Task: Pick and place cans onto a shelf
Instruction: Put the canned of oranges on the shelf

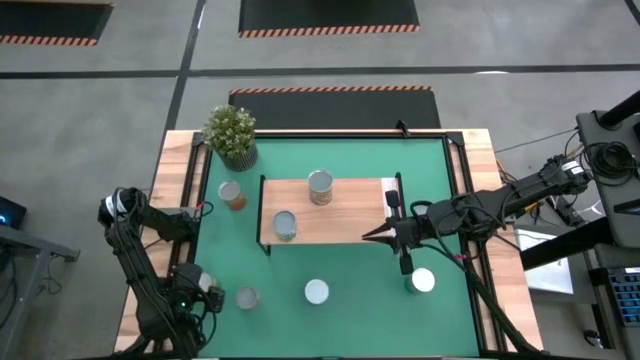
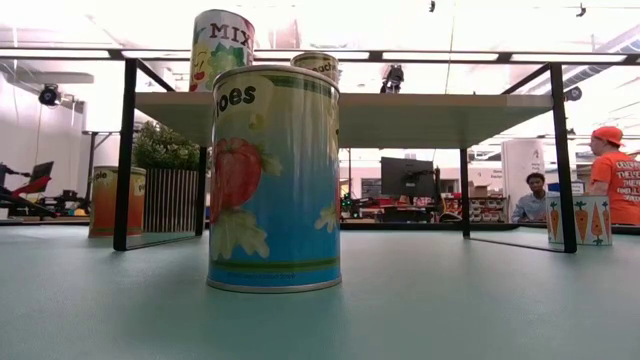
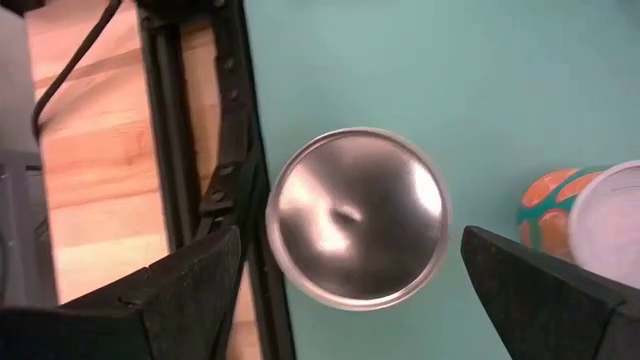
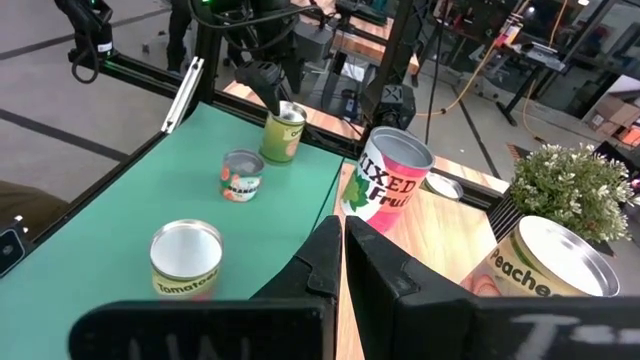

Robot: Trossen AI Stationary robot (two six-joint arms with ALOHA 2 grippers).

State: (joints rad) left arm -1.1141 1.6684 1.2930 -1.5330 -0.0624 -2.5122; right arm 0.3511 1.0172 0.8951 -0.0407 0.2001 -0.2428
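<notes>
The shelf [image 1: 340,222] is a light-wood board on a black frame in the middle of the green mat. Two cans stand on it, a Mixed Fruit can [image 4: 385,180] and a Peaches can [image 4: 550,262]. A silvery-topped can [image 3: 358,215] stands on the mat near the left front edge. My left gripper [image 3: 350,250] hovers open over it, pointing down, a finger on either side and apart from it. Other cans stand on the mat: a Tomatoes can [image 2: 273,180], one at the front right [image 1: 421,281], and one beside the plant [image 1: 232,194]. My right gripper [image 1: 368,236] is shut and empty, level at the shelf's right end.
A potted plant [image 1: 230,135] stands at the mat's far left corner. A black rail [image 3: 190,150] runs along the mat's left edge, close to the left gripper. An orange-and-teal can [image 3: 575,215] is a little further in on the mat. People [image 2: 615,175] are in the room behind.
</notes>
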